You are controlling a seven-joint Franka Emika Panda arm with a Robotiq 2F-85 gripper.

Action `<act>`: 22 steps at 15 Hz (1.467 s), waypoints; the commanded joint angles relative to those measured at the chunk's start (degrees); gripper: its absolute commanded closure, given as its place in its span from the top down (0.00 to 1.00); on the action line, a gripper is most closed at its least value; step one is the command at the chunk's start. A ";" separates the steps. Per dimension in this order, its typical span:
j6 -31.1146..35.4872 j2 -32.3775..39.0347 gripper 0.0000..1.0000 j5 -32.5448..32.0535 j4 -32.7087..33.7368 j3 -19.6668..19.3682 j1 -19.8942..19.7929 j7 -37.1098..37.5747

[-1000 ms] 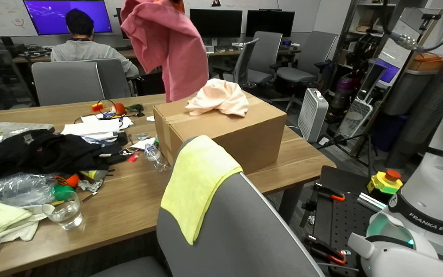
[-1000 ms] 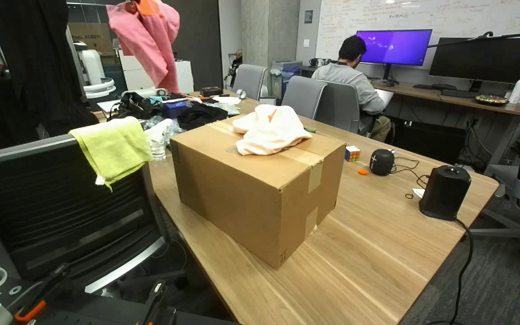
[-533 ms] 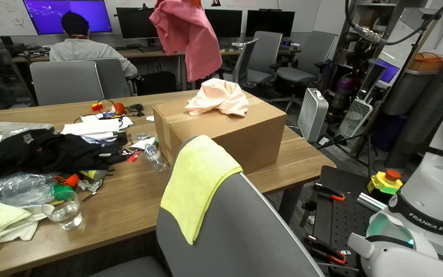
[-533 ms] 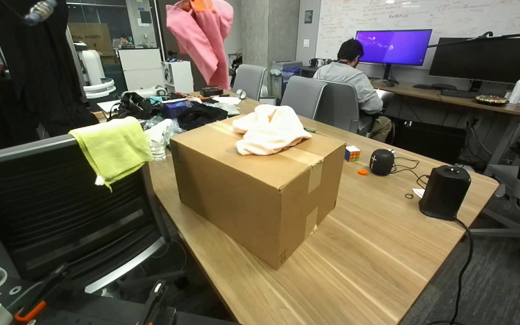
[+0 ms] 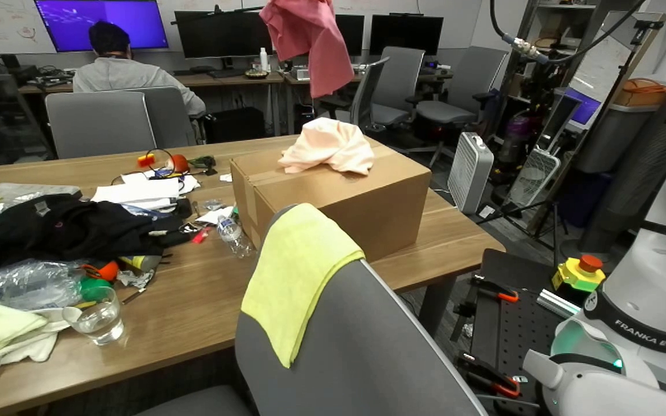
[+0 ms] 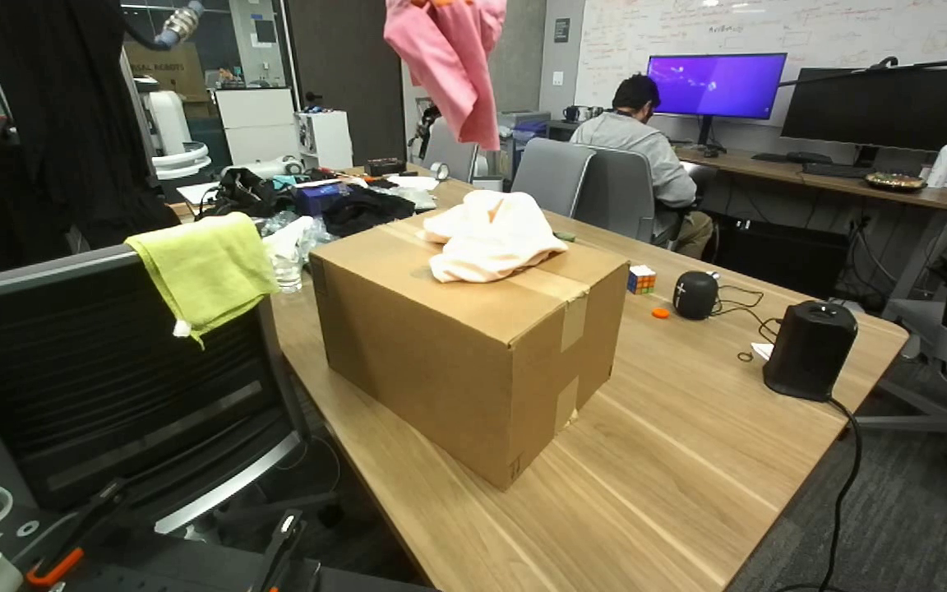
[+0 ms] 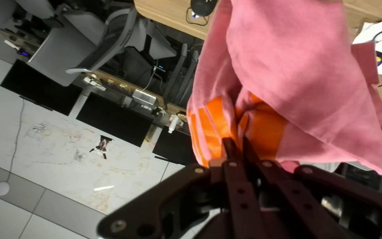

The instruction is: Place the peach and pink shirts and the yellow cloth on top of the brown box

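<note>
One peach shirt [image 6: 494, 240] is laid on the brown box [image 6: 416, 353]; the pink shirt [image 6: 453, 74], pinched up high by the pincer [image 7: 238, 146], and the yellow cloth [image 5: 298, 277], hung over a chair [image 5: 362, 346], are left.

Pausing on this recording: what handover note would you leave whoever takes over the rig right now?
Gripper: jaws shut on the pink shirt, which hangs in the air, not touching the brown box.
The peach shirt lies crumpled on top of the brown box.
The yellow cloth is draped over the chair back.
Done: peach shirt placed.
Left: placing pink shirt and yellow cloth.
</note>
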 commanded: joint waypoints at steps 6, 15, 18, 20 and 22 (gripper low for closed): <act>-5.95 3.23 0.67 -4.18 4.28 -3.48 4.39 2.10; -8.36 0.19 1.00 6.63 -1.50 -2.76 8.18 -12.24; -8.55 -1.84 1.00 12.12 -4.34 -2.03 9.97 -19.03; -8.49 -3.76 1.00 15.47 -6.78 -1.38 11.19 -23.37; -8.06 -5.86 1.00 17.94 -9.56 -0.66 12.21 -27.05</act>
